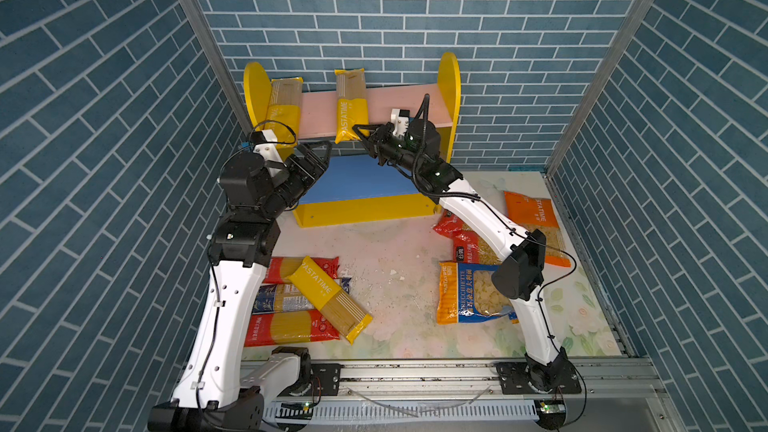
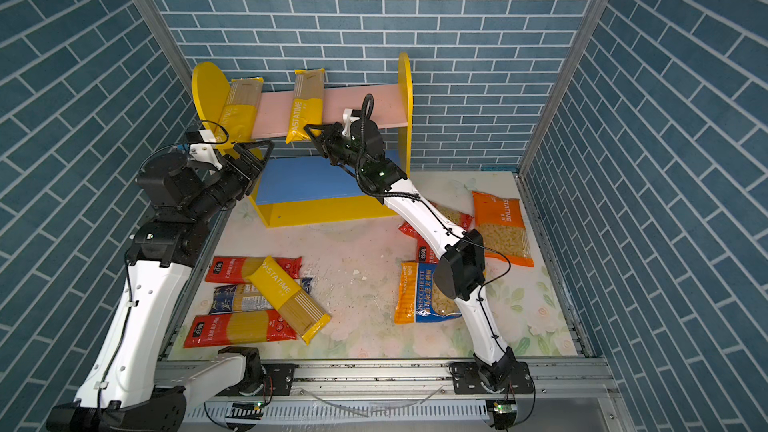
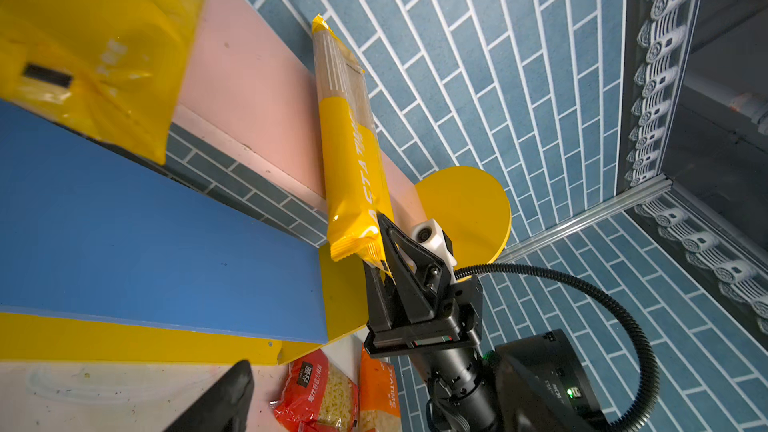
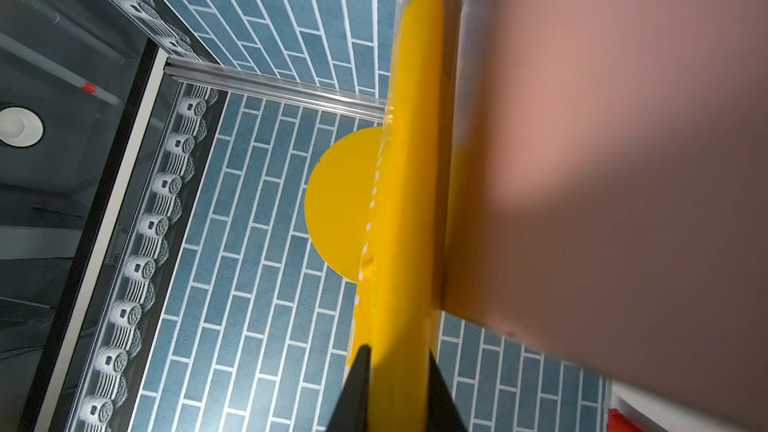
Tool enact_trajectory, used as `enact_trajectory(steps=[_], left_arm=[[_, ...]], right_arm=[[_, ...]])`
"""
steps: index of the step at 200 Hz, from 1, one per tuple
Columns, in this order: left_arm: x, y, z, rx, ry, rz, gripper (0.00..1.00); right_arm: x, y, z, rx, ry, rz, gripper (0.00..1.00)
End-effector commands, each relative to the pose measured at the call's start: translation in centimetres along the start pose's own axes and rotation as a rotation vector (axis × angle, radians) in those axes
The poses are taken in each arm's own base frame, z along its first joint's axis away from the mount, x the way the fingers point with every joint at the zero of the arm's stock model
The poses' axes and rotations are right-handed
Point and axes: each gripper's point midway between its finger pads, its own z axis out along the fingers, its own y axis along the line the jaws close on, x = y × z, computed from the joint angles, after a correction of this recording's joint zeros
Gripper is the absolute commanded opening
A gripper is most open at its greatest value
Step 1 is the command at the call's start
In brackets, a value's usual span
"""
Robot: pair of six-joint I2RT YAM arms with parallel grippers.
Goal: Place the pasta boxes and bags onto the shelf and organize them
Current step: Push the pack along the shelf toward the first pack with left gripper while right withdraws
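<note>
Right pincer is clamped on the crimped lower end of a yellow PASTATIME spaghetti pack. Its long axis runs away from the jaws across the pink upper board of the shelf to lean on the brick wall — so any seating push goes lengthwise, from the right arm. Left pincer gapes apart, empty, just beside a second yellow pack propped at the left side panel. The left wrist view shows the jaws biting the seal past the board's front edge, which the right wrist view blurs into yellow; the top views show other packs on the counter
</note>
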Motion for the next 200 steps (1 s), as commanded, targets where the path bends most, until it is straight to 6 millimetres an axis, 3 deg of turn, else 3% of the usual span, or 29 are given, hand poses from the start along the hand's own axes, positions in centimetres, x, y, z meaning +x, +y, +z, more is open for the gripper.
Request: enact_trajectory(steps=[1, 20, 40, 51, 54, 67, 91, 107, 141, 179, 200], left_arm=[[-0.6, 0.1, -0.3, -0.004, -0.039, 0.04, 0.96], [-0.7, 0.0, 0.2, 0.018, -0.045, 0.022, 0.97], [-0.9, -0.3, 0.9, 0.052, -0.052, -0.004, 0.98], [-0.9, -0.4, 1.4, 0.067, -0.047, -0.017, 0.98], [-0.9, -0.3, 1.7, 0.069, -0.044, -0.021, 0.98], [-0.7, -0.4, 2.3, 0.079, -0.041, -0.024, 0.99], [0.2, -0.2, 4.1, 0.079, -0.024, -0.023, 1.0], [0.8, -0.4, 5.5, 0.097, -0.022, -0.03, 1.0], [0.6, -0.7, 8.3, 0.114, -0.051, -0.045, 0.98], [0.1, 1.6, 9.2, 0.035, -0.146, -0.073, 0.84], [-0.4, 2.1, 8.9, 0.036, -0.209, -0.1, 0.65]], right_arm=[[1.6, 6.0, -0.1, -0.159, 0.008, -0.073, 0.18], [2.1, 6.2, -0.1, -0.157, 0.02, -0.078, 0.38], [2.9, 6.5, -0.6, -0.157, 0.055, -0.111, 0.47], [3.1, 5.6, -0.8, -0.133, 0.073, -0.127, 0.49], [3.2, 6.8, -1.6, -0.148, 0.075, -0.137, 0.49], [3.4, 6.4, -2.6, -0.141, 0.088, -0.151, 0.51], [3.3, 4.7, -5.0, -0.108, 0.084, -0.172, 0.53], [2.6, 2.5, -6.9, -0.041, 0.046, -0.167, 0.54], [1.6, 1.1, -11.0, 0.016, 0.009, -0.21, 0.54], [0.7, -2.6, -15.5, 0.121, -0.052, -0.219, 0.54], [0.7, -4.7, -17.1, 0.178, -0.062, -0.215, 0.53]])
